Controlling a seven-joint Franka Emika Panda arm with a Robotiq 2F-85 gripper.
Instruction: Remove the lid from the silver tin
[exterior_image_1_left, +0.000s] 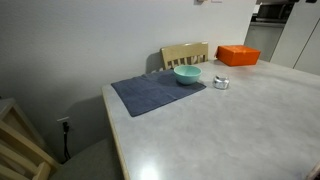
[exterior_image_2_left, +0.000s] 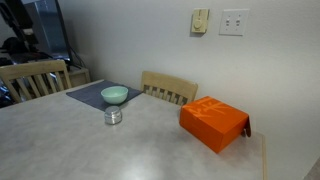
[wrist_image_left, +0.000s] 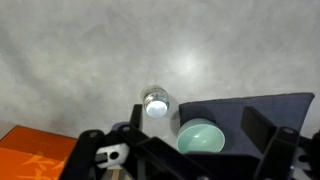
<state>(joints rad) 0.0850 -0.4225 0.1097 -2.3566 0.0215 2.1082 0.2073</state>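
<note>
Pale mottled tabletop (wrist_image_left: 80, 50) fills most of the wrist view, and from the lower edge the black Robotiq gripper (wrist_image_left: 196, 118) reaches in, its jaws spread wide with nothing between them. It hangs well above the surface and touches nothing. The gripper shows at the upper left of the second exterior view.

Almost straight under the gap between the jaws sits the teal bowl (wrist_image_left: 200, 137) on the near corner of a blue-grey placemat (wrist_image_left: 255, 105). The silver tin (wrist_image_left: 156, 102) is not under that gap. It stands on the bare table just off the mat's corner, beside the bowl and apart from it, and lies toward the picture-left jaw and a little ahead of it. This offset is what the coming move appears to turn on. The gripper would probably have to shift toward picture-left and forward before it descends, or the jaws would come down around the bowl instead.

The tin stands upright with its axis vertical, and the lid (exterior_image_2_left: 113, 112) appears seated on top, so the task looks not yet begun. Being round, the lid offers no preferred grip direction, though it is low and shiny and leaves little rim to pinch.

Further out, an orange box (wrist_image_left: 35, 155) lies well apart from the tin at the picture's lower left. In an exterior view a wooden chair (exterior_image_2_left: 168, 88) stands behind the table against a plain wall.
</note>
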